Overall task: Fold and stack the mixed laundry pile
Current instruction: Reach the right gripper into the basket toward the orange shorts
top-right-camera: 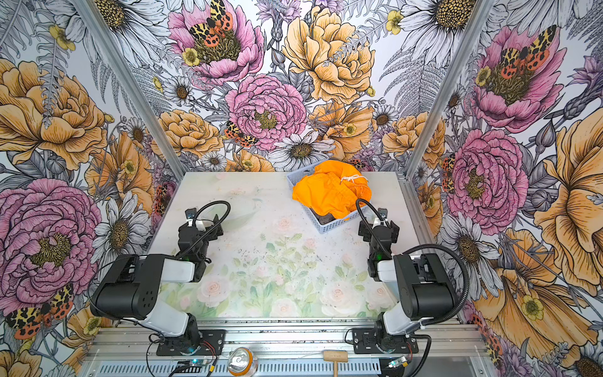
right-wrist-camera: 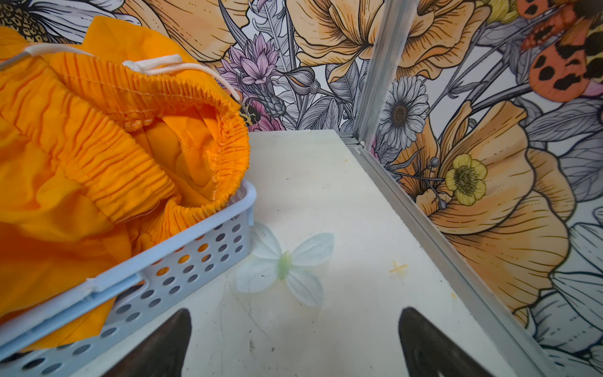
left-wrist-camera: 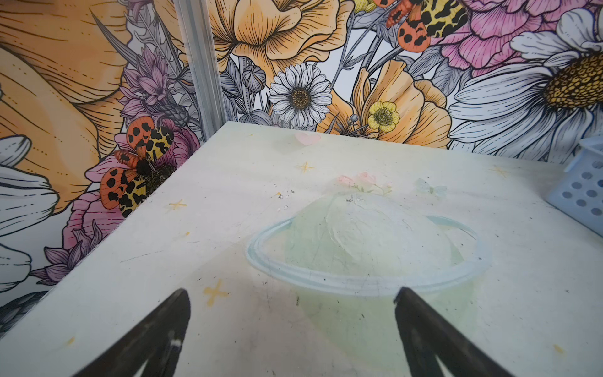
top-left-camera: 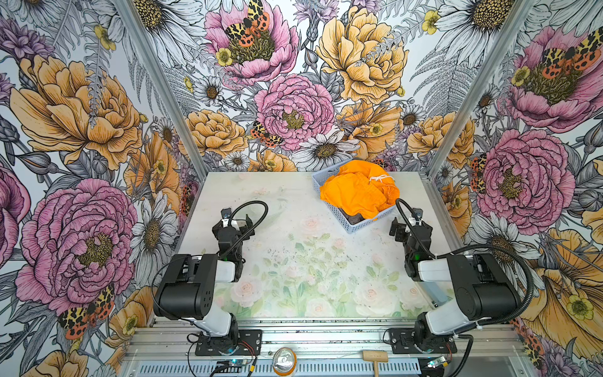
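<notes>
Beside the black right pincer (right-wrist-camera: 293,315), bright orange shorts (right-wrist-camera: 98,156) carry a white drawstring (right-wrist-camera: 153,62); the basket (right-wrist-camera: 182,271) is pale blue, dotted with round holes. Ahead of the pincer the table (right-wrist-camera: 326,182) is off-white with a faded pale butterfly print.

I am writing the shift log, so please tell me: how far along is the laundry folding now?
Done: nothing yet. The orange shorts lie crumpled over the dark towel inside the blue basket; no folded item is on the table. In hand: nothing; the left gripper and right gripper are open and empty. Left: take out, fold and stack both items.
</notes>
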